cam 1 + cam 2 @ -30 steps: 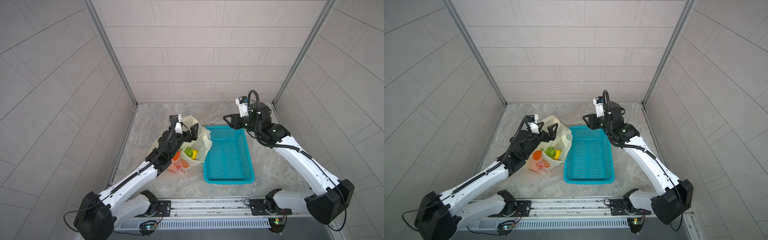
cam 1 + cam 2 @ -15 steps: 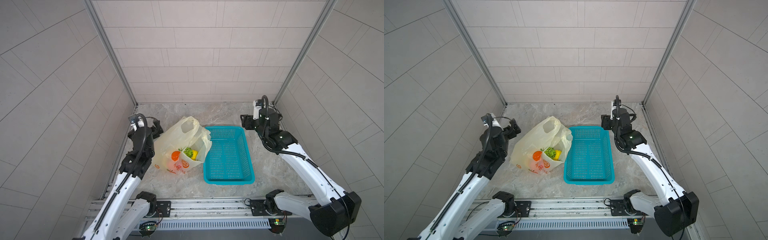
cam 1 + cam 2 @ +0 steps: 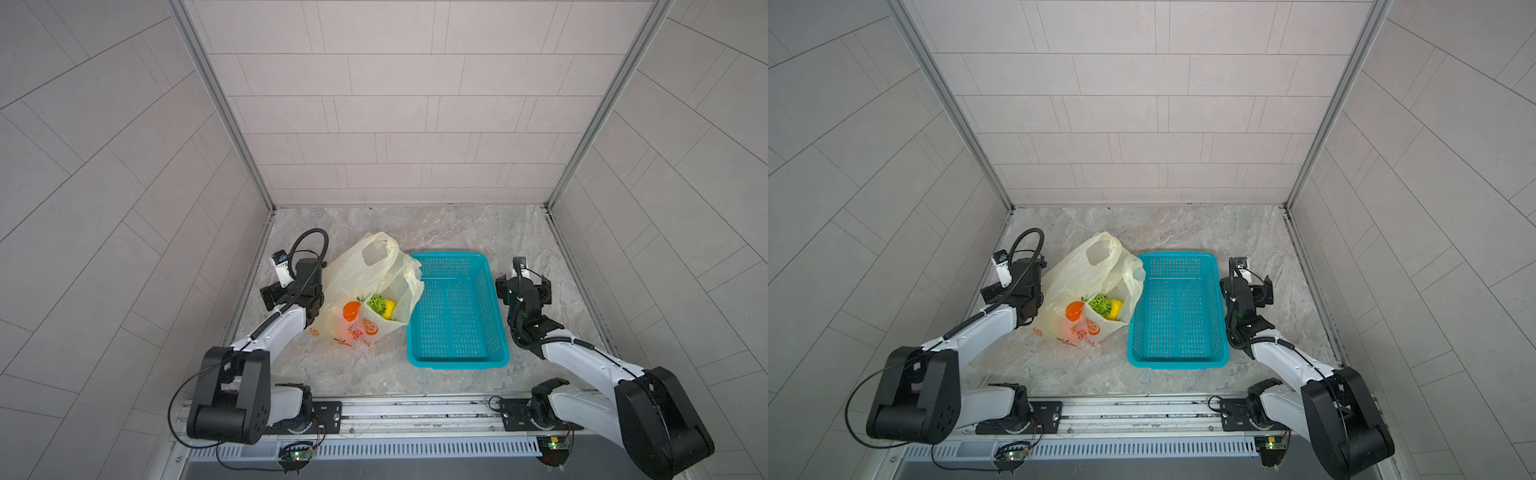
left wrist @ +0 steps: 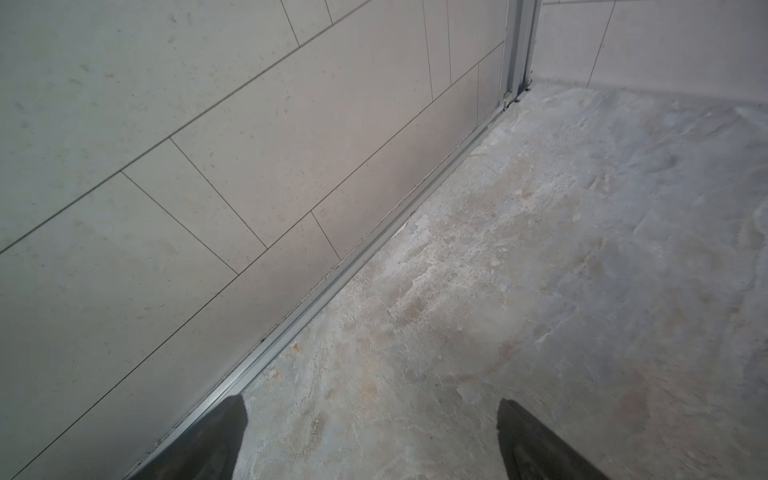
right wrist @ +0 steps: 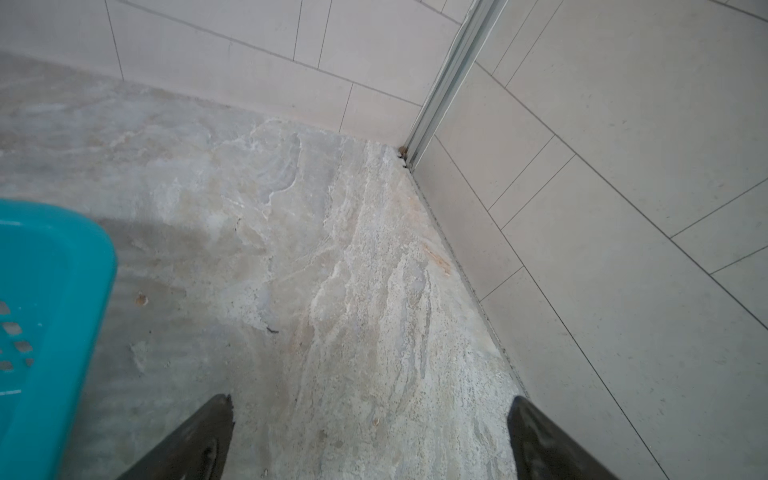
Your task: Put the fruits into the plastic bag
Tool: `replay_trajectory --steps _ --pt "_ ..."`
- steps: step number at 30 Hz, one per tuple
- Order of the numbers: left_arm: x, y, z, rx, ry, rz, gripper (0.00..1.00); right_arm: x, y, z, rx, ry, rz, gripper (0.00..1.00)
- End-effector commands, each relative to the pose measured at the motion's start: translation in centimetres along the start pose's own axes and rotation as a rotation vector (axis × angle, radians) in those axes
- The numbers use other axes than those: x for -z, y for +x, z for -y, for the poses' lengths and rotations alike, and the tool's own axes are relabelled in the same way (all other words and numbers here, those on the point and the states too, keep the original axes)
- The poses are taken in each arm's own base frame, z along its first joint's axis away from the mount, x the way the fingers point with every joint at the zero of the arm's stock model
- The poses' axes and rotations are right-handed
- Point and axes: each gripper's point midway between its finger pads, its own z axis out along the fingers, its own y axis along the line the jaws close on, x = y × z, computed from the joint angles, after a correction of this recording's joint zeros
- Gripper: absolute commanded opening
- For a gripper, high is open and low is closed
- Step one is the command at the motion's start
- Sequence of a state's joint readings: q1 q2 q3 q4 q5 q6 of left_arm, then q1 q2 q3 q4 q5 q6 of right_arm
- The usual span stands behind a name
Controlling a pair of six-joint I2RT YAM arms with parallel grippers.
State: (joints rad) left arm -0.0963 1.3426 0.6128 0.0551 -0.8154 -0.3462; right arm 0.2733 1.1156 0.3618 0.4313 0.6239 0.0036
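Note:
The cream-yellow plastic bag [image 3: 365,274] [image 3: 1084,272] stands on the floor left of centre, its mouth open upward. Fruits lie inside it: an orange piece [image 3: 351,311] [image 3: 1074,311], a green piece [image 3: 376,303] [image 3: 1099,304] and a yellow one [image 3: 389,309] [image 3: 1115,309]. A reddish shape [image 3: 340,330] shows through the bag's wall. My left gripper [image 3: 293,293] [image 3: 1013,293] [image 4: 370,405] hangs open and empty just left of the bag, near the left wall. On the far side of the basket my right gripper [image 3: 523,289] [image 3: 1246,291] [image 5: 370,399] is open over bare floor, holding nothing.
A teal perforated basket [image 3: 457,361] [image 3: 1177,361] [image 5: 62,270] sits between the bag and the right arm, with nothing seen inside it. Tiled walls close in the left, right and back sides. A rail runs along the front edge [image 3: 395,411].
The left gripper has left the bag's mouth and drawn back to the left wall. The right gripper has pulled back from the basket's far end to its right side.

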Motion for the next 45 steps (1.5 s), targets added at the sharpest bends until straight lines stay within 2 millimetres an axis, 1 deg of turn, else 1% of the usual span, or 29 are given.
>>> replay_trajectory --steps 1,3,4,6,10,11,12,13,14,17,19,20,21,22,23,24,26,28,35,45 --pt "-1.1 0.1 0.5 0.007 -0.048 0.003 1.0 -0.6 -0.4 0.9 -0.076 0.07 0.043 0.99" --pt "-1.7 0.4 1.2 -0.013 -0.047 0.004 1.0 -1.1 0.8 0.6 -0.091 0.082 0.021 0.99" --pt "-1.8 0.2 1.7 -0.025 -0.038 -0.007 1.0 -1.3 1.1 0.4 -0.086 0.081 0.028 0.99" --pt "-2.1 -0.3 2.8 -0.032 -0.007 -0.006 1.0 -1.7 0.8 -0.1 -0.081 0.071 0.032 0.99" --pt "-2.5 -1.2 5.3 -0.021 0.107 0.082 1.0 -3.1 0.2 -0.7 -0.047 0.083 0.044 0.99" --pt "-2.5 -1.4 5.4 -0.019 0.117 0.102 1.0 -3.4 0.4 -1.1 -0.053 0.071 0.044 0.99" --pt "-2.5 -0.9 5.6 0.0 0.147 0.105 1.0 -4.0 0.8 -1.5 -0.065 0.043 0.044 0.99" --pt "-2.4 -1.0 5.8 0.01 0.176 0.142 1.0 -4.5 1.0 -2.3 -0.051 0.01 0.047 0.99" --pt "-2.2 -0.9 6.1 0.006 0.199 0.155 1.0 -4.9 1.0 -2.6 -0.042 -0.002 0.045 0.99" --pt "-1.6 -0.5 7.0 0.0 0.287 0.173 1.0 -5.5 1.3 -2.5 -0.075 -0.053 0.022 0.99" --pt "-1.1 -0.2 8.1 -0.021 0.368 0.195 1.0 -5.7 2.5 -2.9 -0.116 -0.114 0.018 0.99" --pt "-0.6 0.2 8.6 -0.029 0.415 0.206 1.0 -5.8 2.4 -3.1 -0.105 -0.122 0.044 0.99" --pt "-0.5 0.9 8.9 -0.032 0.442 0.208 1.0 -6.1 2.5 -3.2 -0.099 -0.119 0.03 0.99" --pt "-0.6 1.2 9.0 -0.036 0.444 0.223 1.0 -6.4 2.4 -3.5 -0.089 -0.128 0.016 0.99" --pt "-0.6 0.6 9.1 -0.031 0.444 0.256 1.0 -6.4 2.5 -3.5 -0.092 -0.134 0.013 0.99" --pt "-0.6 1.0 9.1 -0.038 0.446 0.224 1.0 -6.5 2.5 -3.5 -0.093 -0.134 0.012 0.99" --pt "-0.7 1.0 9.1 -0.04 0.444 0.211 1.0 -6.5 2.4 -3.5 -0.093 -0.134 0.012 0.99" --pt "-0.6 0.8 9.1 -0.034 0.445 0.241 1.0 -6.4 2.4 -3.5 -0.096 -0.134 0.019 0.99" --pt "-0.2 0.7 8.9 -0.035 0.429 0.262 1.0 -6.4 2.4 -3.4 -0.099 -0.133 0.028 0.99" --pt "-0.3 0.8 9.1 -0.041 0.426 0.255 1.0 -6.4 2.3 -3.4 -0.1 -0.133 0.035 0.99"
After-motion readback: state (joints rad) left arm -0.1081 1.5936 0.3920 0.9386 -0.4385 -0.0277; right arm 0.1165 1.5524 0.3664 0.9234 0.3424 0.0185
